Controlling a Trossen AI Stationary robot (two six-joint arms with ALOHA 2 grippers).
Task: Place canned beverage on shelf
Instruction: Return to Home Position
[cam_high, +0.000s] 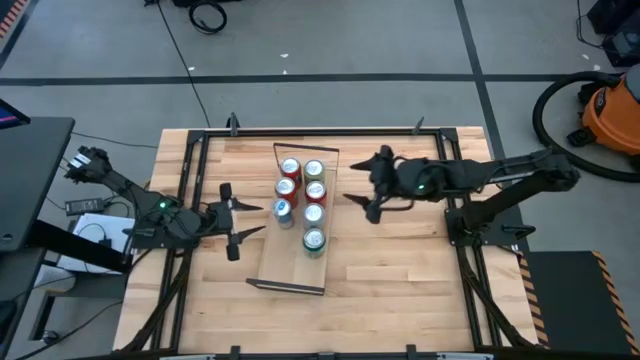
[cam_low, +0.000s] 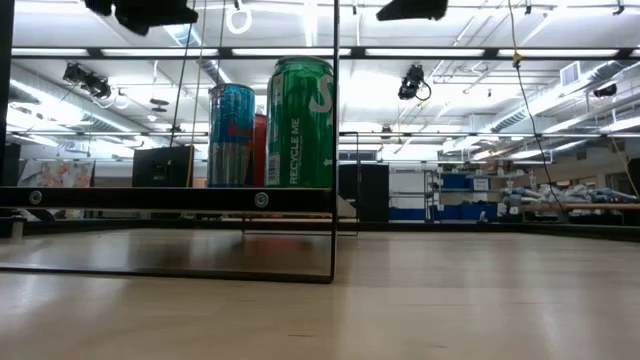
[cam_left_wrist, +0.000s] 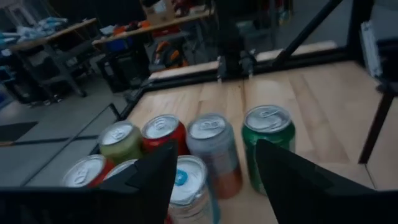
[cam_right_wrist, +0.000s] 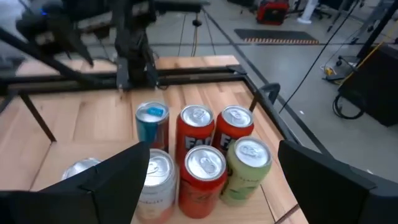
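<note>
The shelf (cam_high: 290, 265), a narrow light-wood board with thin dark rod frames, runs near to far across the middle of the table. Several cans stand upright on it in two rows, among them a green can (cam_high: 314, 240) nearest the front, a blue one (cam_high: 283, 208) and red ones (cam_high: 287, 187). In the low view the green can (cam_low: 300, 122) and the blue can (cam_low: 232, 135) stand on the board's edge (cam_low: 150, 198). My left gripper (cam_high: 255, 220) is open and empty just left of the shelf. My right gripper (cam_high: 352, 185) is open and empty just right of it.
A black metal frame (cam_high: 200, 135) rims the slatted tabletop. The shelf's near end (cam_high: 285, 275) carries no can. An orange vacuum (cam_high: 610, 105) stands on the floor beyond the table's right edge. Bare tabletop (cam_high: 400, 280) lies at the front right.
</note>
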